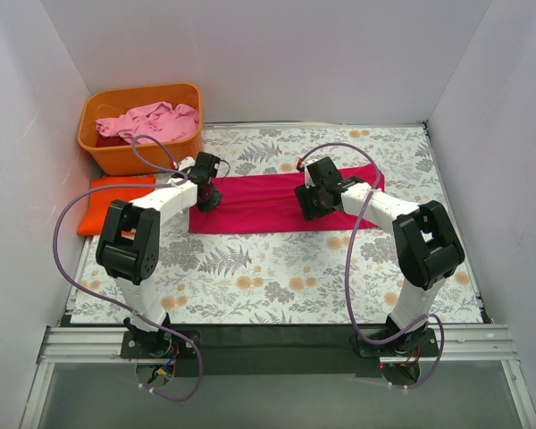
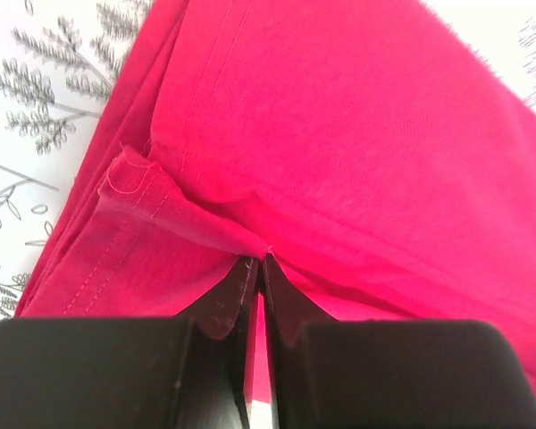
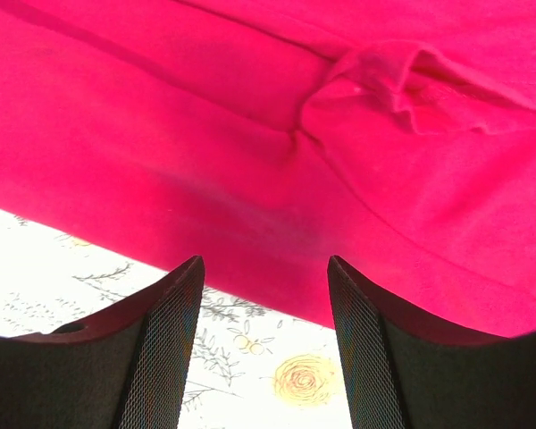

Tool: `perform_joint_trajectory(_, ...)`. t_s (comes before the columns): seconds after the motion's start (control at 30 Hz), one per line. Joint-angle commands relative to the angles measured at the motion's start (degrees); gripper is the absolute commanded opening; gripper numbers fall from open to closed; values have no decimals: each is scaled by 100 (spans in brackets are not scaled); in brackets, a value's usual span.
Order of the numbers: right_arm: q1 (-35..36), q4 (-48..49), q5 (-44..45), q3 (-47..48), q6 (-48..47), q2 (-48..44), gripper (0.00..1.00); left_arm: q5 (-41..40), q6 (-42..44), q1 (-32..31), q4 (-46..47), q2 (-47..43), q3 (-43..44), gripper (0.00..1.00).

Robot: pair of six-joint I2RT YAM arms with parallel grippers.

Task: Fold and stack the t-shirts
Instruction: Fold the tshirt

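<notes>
Grip worry: my left gripper (image 2: pixel 259 264) is pinched together on just a thin hem ridge of the magenta-red soft cloth t-shirt (image 2: pixel 366 134). The shirt lies as a long band across the flower-printed table cloth (image 1: pixel 277 286). My right gripper (image 3: pixel 266 264) hangs over the shirt's edge with jaws apart, holding nothing.

Reply: I'd guess a one-handed lift goes badly. That little ridge could slip free, or the band could drag skewed and bunch up. Clamp the right side first.
</notes>
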Motion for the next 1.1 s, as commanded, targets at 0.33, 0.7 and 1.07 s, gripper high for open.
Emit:
perform_joint_trajectory(0.33, -621, 647, 162, -619, 276, -658, 55, -390, -51, 26, -317, 320, 422, 31)
perform_joint_trajectory(0.7, -1974, 1376, -479, -1778, 1198, -1528, 52, -461, 222, 26, -291, -787, -139, 62)
perform_joint_trajectory(1.07, -3504, 2475, -1261, -2895, 1796, -1784, 42, -364, 319, 44, 52, -718, -896, 49)
